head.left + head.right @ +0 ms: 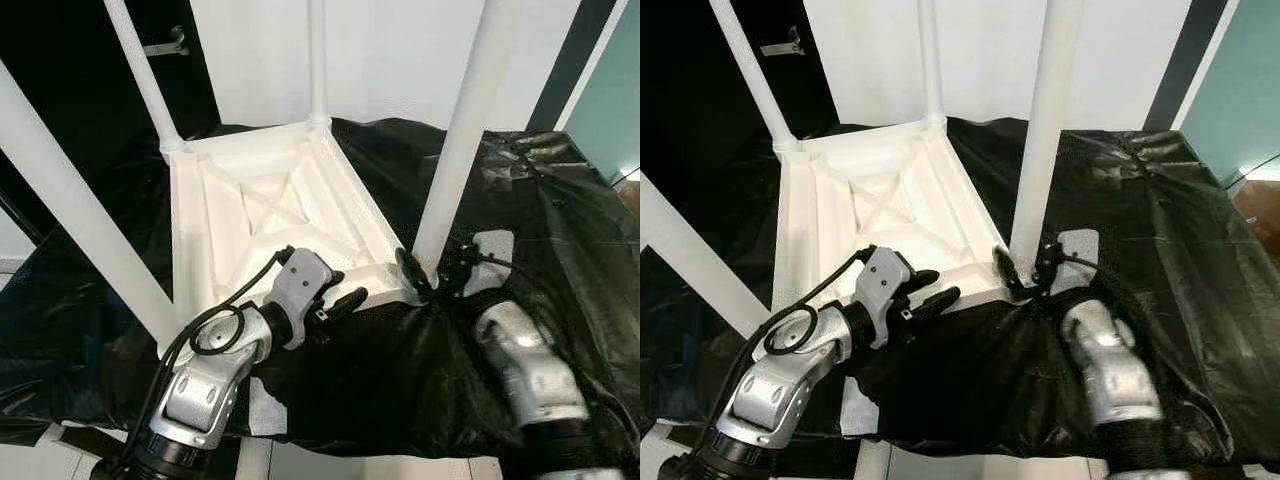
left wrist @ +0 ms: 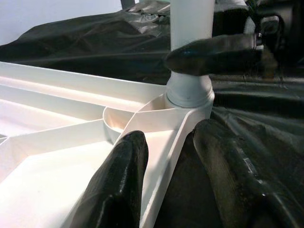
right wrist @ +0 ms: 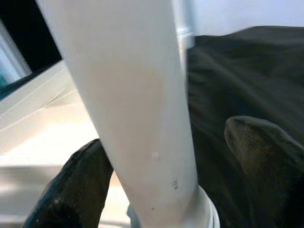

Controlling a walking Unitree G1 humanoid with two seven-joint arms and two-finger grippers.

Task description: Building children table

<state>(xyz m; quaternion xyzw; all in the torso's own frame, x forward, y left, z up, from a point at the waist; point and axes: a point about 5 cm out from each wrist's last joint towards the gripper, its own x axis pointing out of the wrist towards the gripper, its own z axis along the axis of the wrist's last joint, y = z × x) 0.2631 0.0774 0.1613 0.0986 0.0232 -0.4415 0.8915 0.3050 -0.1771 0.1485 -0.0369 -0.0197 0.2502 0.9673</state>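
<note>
We see a white plastic children's table [image 1: 270,215] lying upside down. Its four round legs [image 1: 463,130] point upward from the corners.

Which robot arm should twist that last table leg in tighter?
Probably the right. The right gripper already has its jaws around the base of the near leg, beside its socket. The left gripper straddles the tabletop's rim, steadying it.

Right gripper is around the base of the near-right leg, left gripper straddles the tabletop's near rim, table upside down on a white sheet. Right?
Not quite: the sheet is black, as the left eye view shows. The rest stands: right gripper at the leg base, left gripper over the rim of the upturned tabletop.
</note>
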